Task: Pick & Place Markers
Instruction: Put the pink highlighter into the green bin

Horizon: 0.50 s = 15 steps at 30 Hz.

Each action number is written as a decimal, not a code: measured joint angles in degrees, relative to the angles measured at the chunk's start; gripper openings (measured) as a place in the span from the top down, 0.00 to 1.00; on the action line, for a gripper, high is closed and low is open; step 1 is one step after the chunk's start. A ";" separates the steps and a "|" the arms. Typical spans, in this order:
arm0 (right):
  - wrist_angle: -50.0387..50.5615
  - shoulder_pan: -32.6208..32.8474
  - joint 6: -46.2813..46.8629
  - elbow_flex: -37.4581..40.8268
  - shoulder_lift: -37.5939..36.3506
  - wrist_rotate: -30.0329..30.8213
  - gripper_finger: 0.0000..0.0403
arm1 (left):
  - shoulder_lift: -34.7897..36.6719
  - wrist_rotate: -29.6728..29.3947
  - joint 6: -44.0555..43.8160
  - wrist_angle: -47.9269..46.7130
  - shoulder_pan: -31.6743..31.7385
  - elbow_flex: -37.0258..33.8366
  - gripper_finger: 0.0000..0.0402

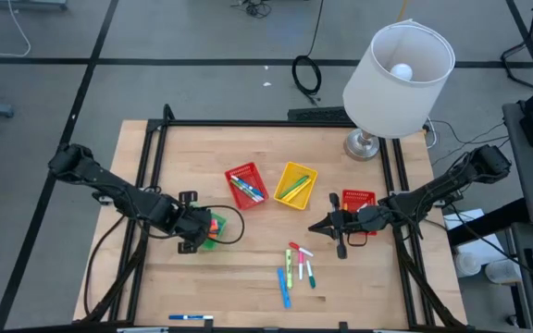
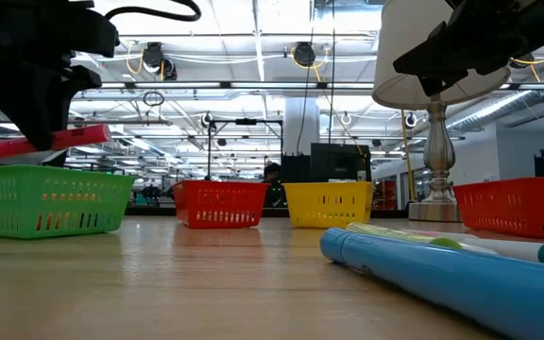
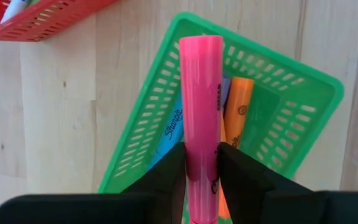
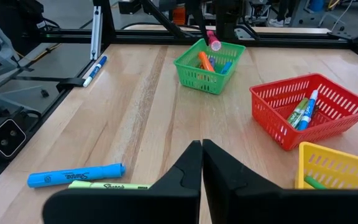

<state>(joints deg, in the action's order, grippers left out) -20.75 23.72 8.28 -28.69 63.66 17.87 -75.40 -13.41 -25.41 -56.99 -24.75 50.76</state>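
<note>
L gripper (image 3: 201,171) pinches pink marker (image 3: 200,93) over green basket (image 3: 303,118); light, stiff, slick—grip mid-barrel. R gripper (image 4: 202,163) closed, empty.

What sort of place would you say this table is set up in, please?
Probably a robotics lab or workshop hall: an open ceiling with ducts and hanging lights, cables on a bare floor, and a wooden table framed by arm mounts.

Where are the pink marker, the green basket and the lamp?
Pink marker (image 3: 200,93), left wrist view, middle of its barrel.
Green basket (image 2: 45,200), low view, front mesh wall.
Lamp (image 1: 398,67), high view, on its white shade.
</note>
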 joint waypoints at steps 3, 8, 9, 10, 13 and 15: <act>0.00 0.00 0.00 0.00 0.01 0.00 1.00 | 0.00 0.00 -0.08 0.09 0.00 0.00 0.80; 0.00 -0.02 0.01 0.00 0.02 0.00 1.00 | 0.02 -0.35 -1.44 2.81 -0.02 -1.21 0.86; 0.00 -0.01 0.00 0.00 0.01 0.00 1.00 | 0.02 -0.37 -1.75 3.90 -0.02 -2.05 0.86; 0.00 -0.01 0.00 0.00 0.00 0.00 1.00 | 0.02 -0.35 -1.79 4.84 -0.02 -2.96 0.86; 0.01 0.00 0.01 0.00 0.00 0.00 1.00 | 0.02 -0.37 -2.19 6.94 -0.13 -6.03 0.84; 0.00 -0.01 0.01 0.00 0.00 0.00 1.00 | 0.00 -0.37 -2.27 7.61 -0.13 -7.85 0.82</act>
<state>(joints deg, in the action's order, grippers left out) -20.75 23.72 8.29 -28.69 63.66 17.87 -75.40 -13.78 -27.68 -49.38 -24.88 42.91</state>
